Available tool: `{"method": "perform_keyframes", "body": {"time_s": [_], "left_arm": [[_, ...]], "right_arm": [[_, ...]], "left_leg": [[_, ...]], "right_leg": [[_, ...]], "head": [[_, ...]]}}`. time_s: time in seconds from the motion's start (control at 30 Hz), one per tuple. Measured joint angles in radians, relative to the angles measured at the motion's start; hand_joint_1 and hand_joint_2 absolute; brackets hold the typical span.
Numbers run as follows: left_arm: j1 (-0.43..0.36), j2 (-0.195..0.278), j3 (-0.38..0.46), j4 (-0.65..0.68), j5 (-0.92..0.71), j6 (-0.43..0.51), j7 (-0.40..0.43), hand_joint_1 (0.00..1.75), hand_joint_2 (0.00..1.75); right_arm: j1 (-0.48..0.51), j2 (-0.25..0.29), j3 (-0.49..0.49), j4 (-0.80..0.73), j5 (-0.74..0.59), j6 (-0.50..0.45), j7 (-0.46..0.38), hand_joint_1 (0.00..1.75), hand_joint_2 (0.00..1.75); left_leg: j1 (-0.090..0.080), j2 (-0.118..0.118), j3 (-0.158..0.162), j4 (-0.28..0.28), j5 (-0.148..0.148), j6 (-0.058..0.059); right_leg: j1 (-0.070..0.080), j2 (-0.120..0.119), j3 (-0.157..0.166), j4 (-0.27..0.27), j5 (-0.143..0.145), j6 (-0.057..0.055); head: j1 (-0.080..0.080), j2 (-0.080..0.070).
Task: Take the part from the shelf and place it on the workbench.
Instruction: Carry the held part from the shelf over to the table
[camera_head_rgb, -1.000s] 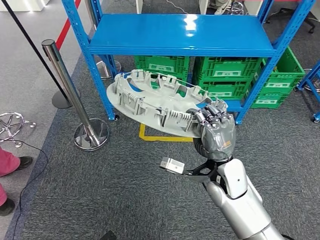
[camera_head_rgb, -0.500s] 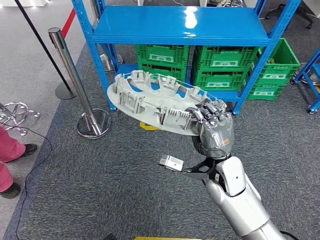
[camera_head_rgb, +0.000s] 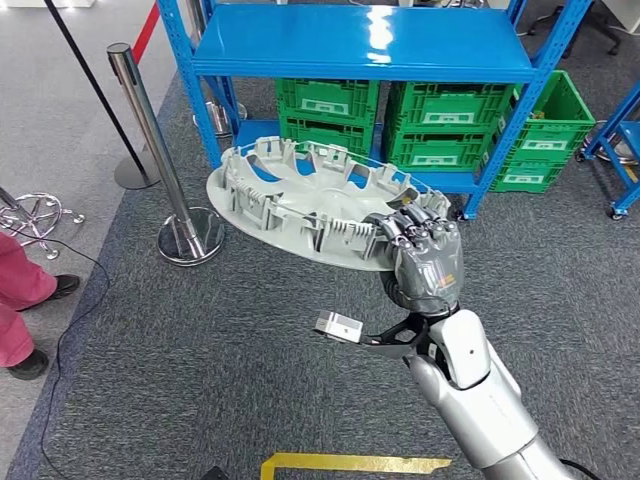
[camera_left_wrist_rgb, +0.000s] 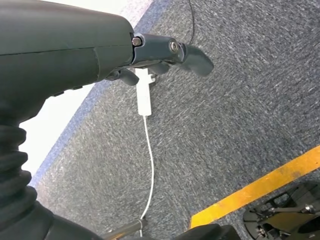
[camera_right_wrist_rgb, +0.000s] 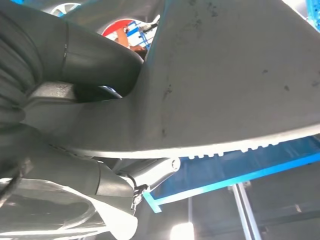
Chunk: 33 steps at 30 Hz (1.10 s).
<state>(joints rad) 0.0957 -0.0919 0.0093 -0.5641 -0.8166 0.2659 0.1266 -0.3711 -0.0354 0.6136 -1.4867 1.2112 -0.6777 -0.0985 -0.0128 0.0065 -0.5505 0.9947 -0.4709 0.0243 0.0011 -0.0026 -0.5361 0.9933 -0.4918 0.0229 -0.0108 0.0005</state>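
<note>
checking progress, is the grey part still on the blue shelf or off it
Off it. The right hand grips the grey part by its rim, above the carpet in front of the blue shelf.

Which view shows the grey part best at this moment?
The head view: the whole grey part shows, ribbed side up, held at one edge by the right hand in front of the blue shelf. The right wrist view shows its smooth underside close up. The left wrist view looks at carpet.
</note>
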Motion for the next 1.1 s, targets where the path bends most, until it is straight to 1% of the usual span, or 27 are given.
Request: {"method": "perform_keyframes", "body": {"time_s": [0.07,0.1,0.13,0.17,0.2,0.27,0.3,0.33,0.37,0.4,0.43,0.47,0.5,0.53,0.6,0.63,0.67,0.7,0.77,0.8,0.83,0.87,0.93,0.97,1.0,1.03,1.1], "left_arm": [[-0.001,0.001,0.001,0.0,0.0,0.0,-0.002,0.0,1.75],[-0.001,0.001,0.001,0.0,0.0,0.0,-0.003,0.0,1.75],[-0.001,0.002,0.001,0.001,-0.001,0.0,-0.004,0.0,1.75],[-0.001,0.002,0.001,0.001,-0.001,0.0,-0.005,0.0,1.75],[-0.002,0.002,0.002,0.001,-0.001,0.0,-0.005,0.0,1.75],[-0.006,0.003,0.003,0.001,-0.002,0.0,-0.006,0.0,1.75],[-0.008,0.004,0.004,0.001,-0.002,0.0,-0.006,0.0,1.75],[-0.008,0.005,0.005,0.001,-0.002,-0.001,-0.006,0.0,1.75],[-0.007,0.006,0.005,0.002,-0.003,-0.002,-0.006,0.0,1.75],[-0.005,0.007,0.006,0.002,-0.003,-0.003,-0.006,0.0,1.75],[-0.004,0.007,0.006,0.003,-0.003,-0.004,-0.006,0.0,1.75],[-0.003,0.008,0.006,0.004,-0.003,-0.005,-0.006,0.0,1.75],[-0.003,0.008,0.006,0.005,-0.003,-0.005,-0.006,0.0,1.75],[-0.004,0.008,0.006,0.006,-0.003,-0.006,-0.006,0.0,1.75],[-0.004,0.008,0.007,0.006,-0.003,-0.007,-0.006,0.0,1.75],[-0.003,0.008,0.007,0.006,-0.003,-0.007,-0.006,0.0,1.75],[-0.003,0.008,0.007,0.006,-0.004,-0.008,-0.006,0.0,1.75],[-0.003,0.008,0.008,0.006,-0.004,-0.008,-0.006,0.0,1.75],[-0.002,0.008,0.008,0.006,-0.004,-0.008,-0.006,0.0,1.75],[-0.002,0.009,0.009,0.007,-0.004,-0.008,-0.006,0.0,1.75],[-0.001,0.009,0.009,0.007,-0.004,-0.008,-0.006,0.0,1.75],[-0.001,0.009,0.009,0.007,-0.005,-0.009,-0.006,0.0,1.75],[-0.002,0.008,0.009,0.008,-0.006,-0.01,-0.006,0.0,1.75],[-0.002,0.008,0.009,0.008,-0.007,-0.011,-0.006,0.0,1.75],[-0.003,0.008,0.009,0.008,-0.008,-0.012,-0.005,0.0,1.75],[-0.003,0.008,0.009,0.008,-0.009,-0.013,-0.005,0.0,1.75],[-0.003,0.009,0.009,0.008,-0.011,-0.015,-0.004,0.0,1.75]], "right_arm": [[-0.001,0.0,0.001,0.001,0.0,0.0,0.0,1.75,1.75],[-0.003,0.0,0.001,0.002,0.0,0.0,0.0,1.75,1.75],[-0.005,0.0,0.002,0.002,0.0,0.001,0.0,1.75,1.75],[-0.007,0.0,0.002,0.003,0.001,0.001,0.0,1.75,1.75],[-0.008,0.0,0.003,0.004,0.001,0.001,0.0,1.75,1.75],[-0.01,0.0,0.004,0.007,0.002,0.001,0.0,1.75,1.75],[-0.01,0.0,0.004,0.01,0.003,0.001,0.0,1.75,1.75],[-0.01,0.0,0.005,0.012,0.003,0.001,0.0,1.75,1.75],[-0.01,0.0,0.007,0.014,0.003,0.001,0.0,1.75,1.75],[-0.01,0.0,0.008,0.015,0.002,0.002,0.0,1.75,1.75],[-0.011,0.0,0.009,0.016,0.0,0.002,0.0,1.75,1.75],[-0.012,0.0,0.009,0.017,-0.004,0.003,0.0,1.75,1.75],[-0.014,0.0,0.009,0.017,-0.009,0.004,0.0,1.75,1.75],[-0.017,0.0,0.009,0.018,-0.015,0.004,-0.001,1.75,1.75],[-0.019,0.0,0.01,0.02,-0.027,0.006,-0.003,1.75,1.75],[-0.019,0.0,0.01,0.021,-0.033,0.007,-0.004,1.75,1.75],[-0.02,0.0,0.01,0.022,-0.039,0.008,-0.006,1.75,1.75],[-0.02,0.0,0.01,0.022,-0.045,0.009,-0.007,1.75,1.75],[-0.022,0.0,0.01,0.024,-0.055,0.01,-0.009,1.75,1.75],[-0.021,0.0,0.01,0.026,-0.06,0.012,-0.009,1.75,1.75],[-0.021,0.0,0.01,0.028,-0.064,0.014,-0.01,1.75,1.75],[-0.021,0.0,0.01,0.031,-0.067,0.015,-0.011,1.75,1.75],[-0.021,0.0,0.009,0.033,-0.072,0.018,-0.012,1.75,1.75],[-0.022,0.0,0.008,0.033,-0.075,0.018,-0.012,1.75,1.75],[-0.024,0.0,0.007,0.034,-0.077,0.019,-0.013,1.75,1.75],[-0.025,0.0,0.007,0.035,-0.08,0.021,-0.014,1.75,1.75],[-0.027,0.0,0.005,0.039,-0.087,0.023,-0.016,1.75,1.75]], "left_leg": [[0.0,-0.001,-0.005,0.004,0.0,-0.009],[0.0,-0.002,-0.008,0.011,-0.008,-0.014],[0.001,-0.004,-0.016,0.029,-0.024,-0.019],[0.002,-0.005,-0.03,0.062,-0.049,-0.024],[0.004,-0.005,-0.051,0.112,-0.078,-0.028],[0.007,-0.005,-0.101,0.238,-0.136,-0.035],[0.009,-0.005,-0.115,0.281,-0.148,-0.038],[0.011,-0.005,-0.113,0.289,-0.141,-0.04],[0.013,-0.005,-0.093,0.255,-0.115,-0.04],[0.015,-0.005,-0.06,0.192,-0.077,-0.04],[0.016,-0.006,-0.027,0.126,-0.05,-0.04],[0.017,-0.007,-0.003,0.069,-0.032,-0.037],[0.016,-0.009,0.008,0.037,-0.026,-0.034],[0.015,-0.01,0.008,0.027,-0.029,-0.029],[0.015,-0.01,0.001,0.022,-0.023,-0.015],[0.016,-0.009,-0.001,0.02,-0.019,-0.008],[0.018,-0.008,-0.003,0.018,-0.015,-0.001],[0.019,-0.008,-0.006,0.016,-0.011,0.005],[0.018,-0.007,-0.013,0.017,-0.007,0.011],[0.017,-0.007,-0.016,0.017,-0.005,0.013],[0.015,-0.007,-0.017,0.018,-0.004,0.013],[0.014,-0.007,-0.017,0.018,-0.004,0.014],[0.012,-0.008,-0.017,0.018,-0.003,0.013],[0.01,-0.009,-0.019,0.02,-0.002,0.011],[0.007,-0.009,-0.023,0.023,-0.002,0.01],[0.005,-0.009,-0.027,0.025,-0.001,0.009],[0.004,-0.008,-0.034,0.029,0.0,0.008]], "right_leg": [[-0.003,-0.001,-0.004,-0.005,0.008,-0.01],[-0.005,-0.002,-0.005,-0.008,0.012,-0.016],[-0.008,-0.004,-0.006,-0.012,0.016,-0.022],[-0.009,-0.005,-0.008,-0.014,0.02,-0.027],[-0.009,-0.005,-0.012,-0.014,0.022,-0.029],[-0.009,-0.006,-0.021,-0.011,0.026,-0.031],[-0.009,-0.006,-0.025,-0.009,0.028,-0.031],[-0.009,-0.005,-0.029,-0.006,0.029,-0.03],[-0.009,-0.004,-0.032,-0.003,0.03,-0.03],[-0.01,-0.003,-0.035,0.002,0.03,-0.029],[-0.008,-0.001,-0.039,0.006,0.03,-0.026],[-0.006,-0.001,-0.045,0.012,0.03,-0.022],[-0.004,0.0,-0.051,0.017,0.032,-0.016],[-0.003,0.0,-0.058,0.019,0.035,-0.011],[-0.004,0.0,-0.067,0.021,0.039,0.0],[-0.004,0.0,-0.074,0.029,0.03,0.005],[-0.005,0.0,-0.088,0.055,0.011,0.01],[-0.006,0.001,-0.11,0.103,-0.019,0.014],[-0.006,0.001,-0.168,0.242,-0.086,0.021],[-0.006,0.001,-0.188,0.295,-0.103,0.022],[-0.006,0.001,-0.192,0.313,-0.103,0.021],[-0.006,0.001,-0.176,0.288,-0.082,0.018],[-0.004,0.0,-0.101,0.15,-0.02,0.008],[-0.002,0.0,-0.066,0.084,0.003,0.003],[-0.002,0.0,-0.043,0.037,0.011,0.001],[-0.001,0.0,-0.034,0.018,0.01,0.002],[-0.001,0.001,-0.032,0.01,0.009,0.005]], "head": [[-0.001,0.0],[-0.001,0.0],[-0.002,0.0],[-0.003,0.0],[-0.004,0.0],[-0.004,0.0],[-0.003,0.0],[-0.004,0.0],[-0.004,0.0],[-0.004,0.0],[-0.004,0.0],[-0.004,0.0],[-0.003,0.0],[-0.003,0.0],[-0.003,0.0],[-0.002,0.0],[0.0,0.0],[0.001,0.0],[0.004,0.0],[0.004,0.0],[0.004,0.0],[0.004,0.0],[0.003,0.0],[0.003,0.0],[0.003,0.0],[0.002,0.0],[0.001,0.0]]}}
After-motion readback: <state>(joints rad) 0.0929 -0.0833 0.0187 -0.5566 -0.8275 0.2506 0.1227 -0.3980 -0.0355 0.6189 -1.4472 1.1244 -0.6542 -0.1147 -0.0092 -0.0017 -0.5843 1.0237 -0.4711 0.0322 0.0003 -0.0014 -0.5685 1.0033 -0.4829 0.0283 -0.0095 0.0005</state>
